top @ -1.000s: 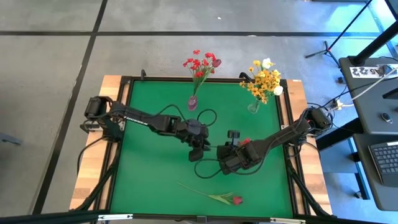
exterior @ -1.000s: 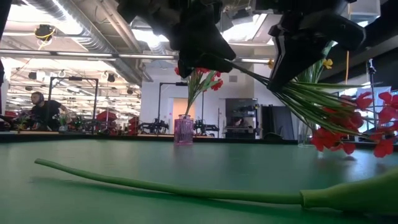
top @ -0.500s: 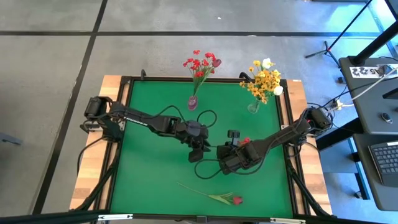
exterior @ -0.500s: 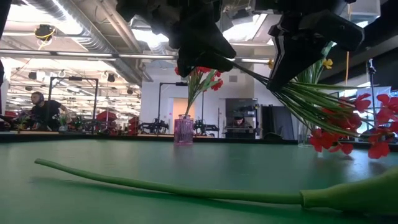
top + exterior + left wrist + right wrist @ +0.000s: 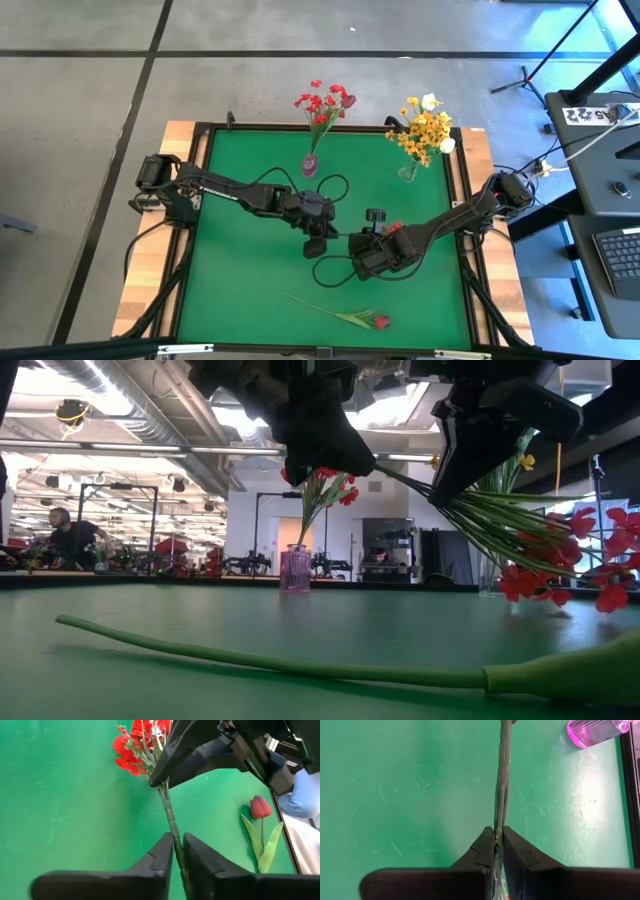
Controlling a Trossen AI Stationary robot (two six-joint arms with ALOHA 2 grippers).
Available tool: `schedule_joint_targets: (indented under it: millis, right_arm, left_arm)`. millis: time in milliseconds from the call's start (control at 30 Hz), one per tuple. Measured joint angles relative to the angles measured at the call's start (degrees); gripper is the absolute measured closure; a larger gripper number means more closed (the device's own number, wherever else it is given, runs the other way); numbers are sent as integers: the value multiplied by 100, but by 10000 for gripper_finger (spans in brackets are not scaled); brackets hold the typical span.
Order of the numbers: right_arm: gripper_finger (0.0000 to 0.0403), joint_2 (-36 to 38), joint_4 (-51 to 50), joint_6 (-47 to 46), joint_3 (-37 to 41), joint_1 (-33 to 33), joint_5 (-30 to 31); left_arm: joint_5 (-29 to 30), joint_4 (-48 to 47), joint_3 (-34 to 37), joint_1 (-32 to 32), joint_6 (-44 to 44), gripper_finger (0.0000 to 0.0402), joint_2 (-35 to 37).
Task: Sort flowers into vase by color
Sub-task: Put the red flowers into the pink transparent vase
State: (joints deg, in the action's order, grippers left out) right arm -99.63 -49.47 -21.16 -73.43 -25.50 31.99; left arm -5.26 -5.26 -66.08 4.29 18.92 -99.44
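Green table [image 5: 240, 280], both arms mid-table. Left gripper [image 5: 177, 851] and right gripper [image 5: 498, 838]: jaws of each clamped on same red cluster stem [image 5: 169, 815], held above table. Stem runs between them, blossoms [image 5: 394, 227] at right gripper's end. Dark red bud [image 5: 380, 321] lies flat near front edge. Pink vase [image 5: 310, 164] holds red flowers; clear vase [image 5: 408, 172] holds yellow and white.

A green-topped, wood-edged table [image 5: 240, 270] carries two glass vases at twelve o'clock and a dark red tulip [image 5: 379, 321] at six.
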Motion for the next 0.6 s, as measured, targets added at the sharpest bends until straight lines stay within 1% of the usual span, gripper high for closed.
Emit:
schedule_joint_targets:
  millis: [67, 100, 300, 400, 467, 600]
  right_arm:
    - [382, 0, 0, -1, 0, 0, -9]
    - [382, 0, -5, -1, 0, 0, -9]
    - [382, 0, -13, -58, 0, -2, -66]
    - [382, 36, -20, -136, -7, 0, -450]
    - [380, 92, -69, -393, -39, -11, -610]
    - [361, 116, -605, -700, -294, -177, -452]
  left_arm:
    - [43, -11, 0, 0, 0, 384, 0]
    - [46, -11, 0, 0, 0, 390, 0]
    - [260, -34, 0, 67, -143, 395, 0]
    - [346, -36, 0, 112, -177, 397, 0]
    - [406, -70, -4, 122, -248, 397, 2]
    - [422, -281, -13, 120, -264, 398, 138]
